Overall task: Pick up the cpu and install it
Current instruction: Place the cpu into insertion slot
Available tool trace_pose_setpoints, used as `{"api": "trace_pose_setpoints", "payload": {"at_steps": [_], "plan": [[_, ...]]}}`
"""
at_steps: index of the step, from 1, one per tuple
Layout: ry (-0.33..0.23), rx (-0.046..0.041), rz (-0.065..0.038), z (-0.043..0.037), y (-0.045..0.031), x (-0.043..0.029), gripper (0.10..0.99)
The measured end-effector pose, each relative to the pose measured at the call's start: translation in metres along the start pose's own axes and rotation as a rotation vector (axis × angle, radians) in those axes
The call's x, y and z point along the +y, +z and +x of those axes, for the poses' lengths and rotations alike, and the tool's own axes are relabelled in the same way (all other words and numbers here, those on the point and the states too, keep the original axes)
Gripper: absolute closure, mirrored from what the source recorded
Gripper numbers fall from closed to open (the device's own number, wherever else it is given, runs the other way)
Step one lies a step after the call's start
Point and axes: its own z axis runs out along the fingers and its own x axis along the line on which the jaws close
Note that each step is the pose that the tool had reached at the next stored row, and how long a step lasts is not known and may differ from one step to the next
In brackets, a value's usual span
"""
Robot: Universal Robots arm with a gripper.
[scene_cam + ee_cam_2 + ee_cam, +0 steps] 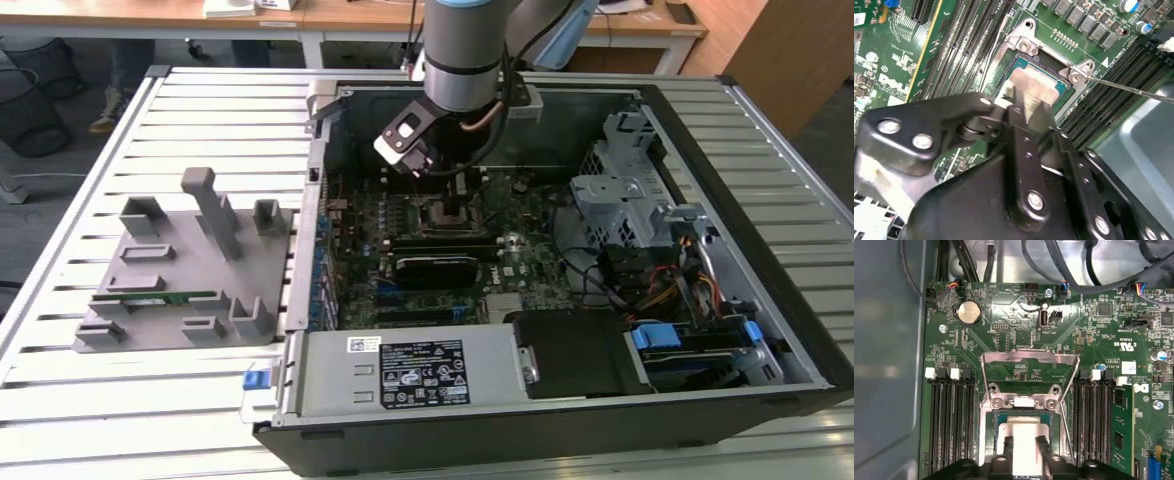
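gripper point(458, 205): upper centre of exterior view, inside case point(747, 330), down at socket point(985, 415); clenched or released, can't tell
cpu point(1024, 431): in socket, right under gripper
plate point(1029, 356): flipped open

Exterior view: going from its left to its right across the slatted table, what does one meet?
Grey parts fixture → gripper → silver drive cage.
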Motion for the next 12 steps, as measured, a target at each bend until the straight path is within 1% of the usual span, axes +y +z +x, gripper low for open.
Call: {"api": "trace_pose_setpoints", "payload": {"at_steps": [2,3,5,12], "plan": [[0.0,-0.0006,0.0,0.0,-0.0018,0.0001,0.855],[0.0,-0.0008,0.0,0.0,-0.0027,0.0002,0.855],[0.0,-0.001,0.001,0.0,-0.0042,0.0003,0.973],[0.0,-0.0012,0.001,0.0001,-0.0086,0.0006,0.98]]}}
